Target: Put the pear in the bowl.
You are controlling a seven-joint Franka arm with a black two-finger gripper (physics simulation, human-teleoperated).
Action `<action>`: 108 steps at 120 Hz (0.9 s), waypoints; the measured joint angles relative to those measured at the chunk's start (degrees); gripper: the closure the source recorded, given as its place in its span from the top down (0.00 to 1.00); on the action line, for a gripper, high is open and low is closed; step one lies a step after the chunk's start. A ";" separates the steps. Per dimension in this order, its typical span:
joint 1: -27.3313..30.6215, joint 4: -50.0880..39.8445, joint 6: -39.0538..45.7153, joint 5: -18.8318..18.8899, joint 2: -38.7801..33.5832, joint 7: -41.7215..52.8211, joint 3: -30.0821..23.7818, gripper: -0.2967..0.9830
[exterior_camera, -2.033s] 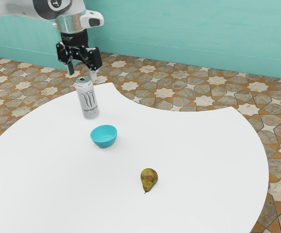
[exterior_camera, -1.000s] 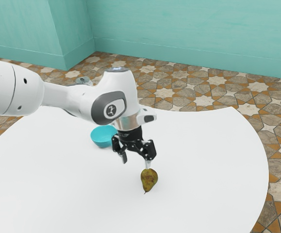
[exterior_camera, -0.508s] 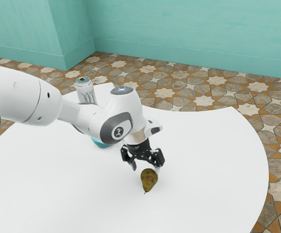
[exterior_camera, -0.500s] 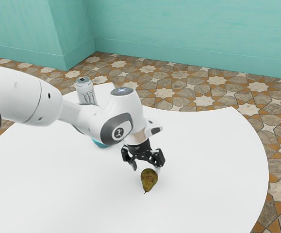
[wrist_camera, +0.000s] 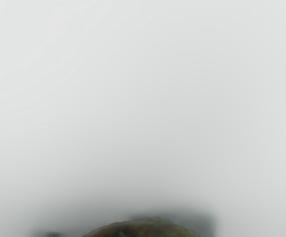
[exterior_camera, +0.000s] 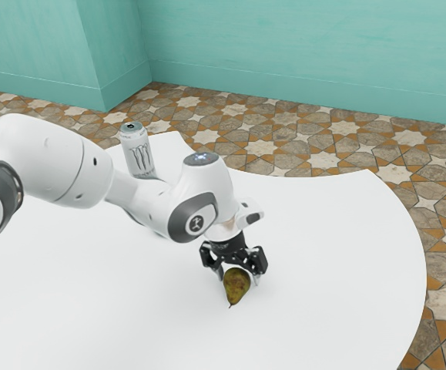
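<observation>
Now the black two-finger gripper (exterior_camera: 239,278) is spread around the pear (exterior_camera: 236,287), which lies on the white table (exterior_camera: 330,254); it should close evenly on the thick part, then lift straight up.

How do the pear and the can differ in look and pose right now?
The pear lies on its side; the can stands upright. The pear is mottled green-brown, the can pale silver with dark markings. The open tool straddles the pear; the can is away from it. Both rest on the white table.
</observation>
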 joint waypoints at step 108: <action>0.28 10.07 -10.28 0.65 -3.28 -2.43 9.86 0.49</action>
